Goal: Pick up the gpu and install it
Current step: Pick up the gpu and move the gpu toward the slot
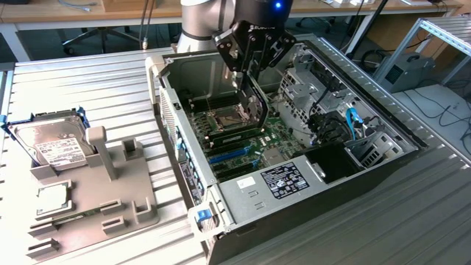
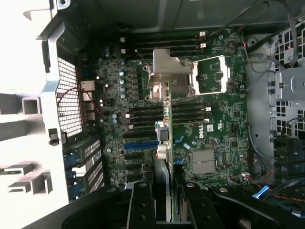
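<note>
While your gripper [image 1: 248, 72] clamps the gpu [image 1: 255, 107] on edge, it hangs over the motherboard [image 1: 276, 135] inside the open case [image 1: 166, 105].

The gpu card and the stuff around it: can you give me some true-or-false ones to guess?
1. The claw holds the gpu over the motherboard. True.
2. The gpu lies flat in the claw. False: it stands on edge, with its thin side facing the wrist view.
3. The hard drive sits outside the computer case, on the exterior view's left. True.
4. The computer case is closed up. False: its side is open, so you can see the motherboard inside.
5. The claw is wide open with nothing in it. False: it is shut on the gpu.
</note>
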